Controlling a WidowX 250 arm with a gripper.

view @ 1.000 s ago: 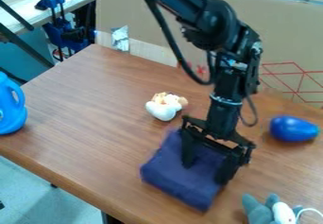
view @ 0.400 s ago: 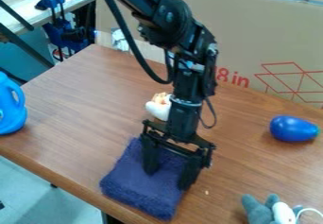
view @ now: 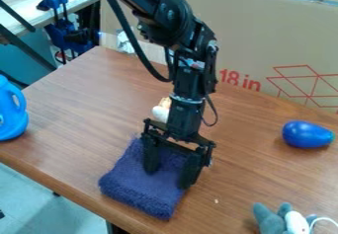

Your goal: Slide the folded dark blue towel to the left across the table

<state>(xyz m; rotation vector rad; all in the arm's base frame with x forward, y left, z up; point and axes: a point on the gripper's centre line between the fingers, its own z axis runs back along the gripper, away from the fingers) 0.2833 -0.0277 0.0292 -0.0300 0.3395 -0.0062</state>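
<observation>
Cardboard (view: 264,35) | red print (view: 239,79), line figure (view: 305,84) | tool (view: 168,176) on purple cloth (view: 132,182)

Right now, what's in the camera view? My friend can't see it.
A black robot arm has its open end effector at a fluffy purple cloth on a brown table. A white object peeks from behind the arm. A blue jug is at left, a blue object and gray toy at right.

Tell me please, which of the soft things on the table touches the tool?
The purple cloth: the tool has its fingers apart on it. The grey plush toy, at the bottom right, lies away from the tool.
</observation>
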